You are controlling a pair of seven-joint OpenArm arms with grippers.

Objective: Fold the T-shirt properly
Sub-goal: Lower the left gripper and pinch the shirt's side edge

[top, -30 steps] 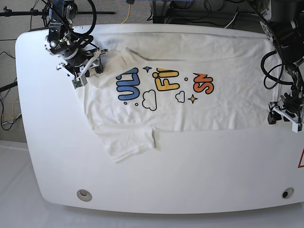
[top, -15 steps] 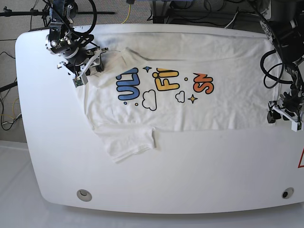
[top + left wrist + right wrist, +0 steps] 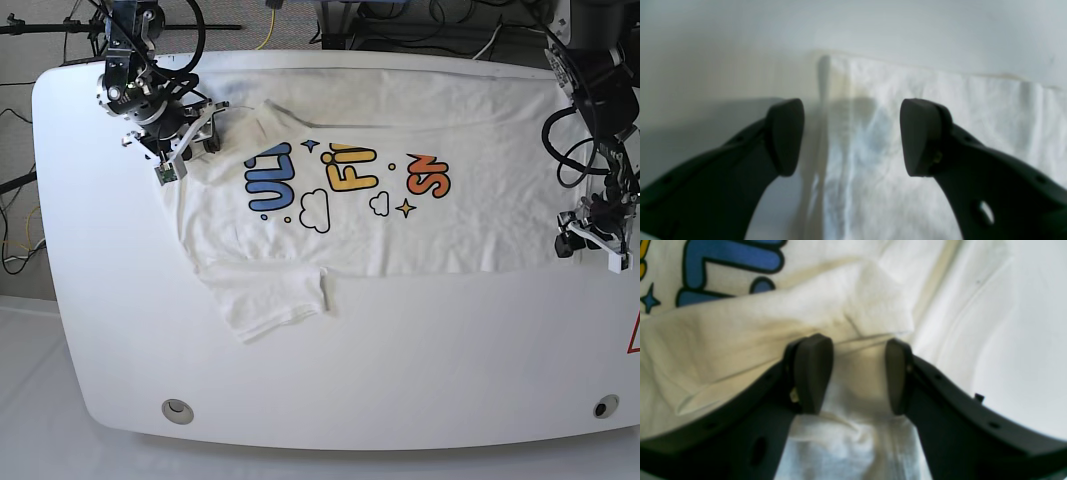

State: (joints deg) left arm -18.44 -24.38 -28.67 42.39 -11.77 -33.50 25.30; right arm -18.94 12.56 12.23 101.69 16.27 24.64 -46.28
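A: Where's the T-shirt [image 3: 380, 200] rn?

B: Flat on the white tabletop [image 3: 420, 350], print up, long axis running side to side in the base view. Collar end by the right arm, hem end by the left arm. One sleeve [image 3: 270, 300] sticks out toward the near edge.

A: Left fingers [image 3: 851, 136]?

B: Spread wide, nothing between them. In the left wrist view the shirt's hem edge runs lengthwise through the gap: one fingertip [image 3: 785, 136] over bare tabletop, the other [image 3: 923, 136] over cloth. So the corner lies right ahead of and under the gap. Whether they touch the cloth, can't tell.

A: Right fingers [image 3: 857, 373]?

B: Partly parted, held above the fabric at the shoulder/collar area, blue lettering [image 3: 733, 263] just beyond the fingertips. Cloth is below the pads [image 3: 813, 373] (looks like a pinch being set up), but nothing is between them.

A: So the key relation?

B: Each arm has its own end, shirt stretched between them. My guess is the next move is closing on both ends and carrying one long edge across, so the fingers need that edge inside the gap, not beside it.

A: Room?

B: Plenty of bare tabletop toward the near edge. Surface looks smooth, so cloth may slide. Cables sit behind the far edge.
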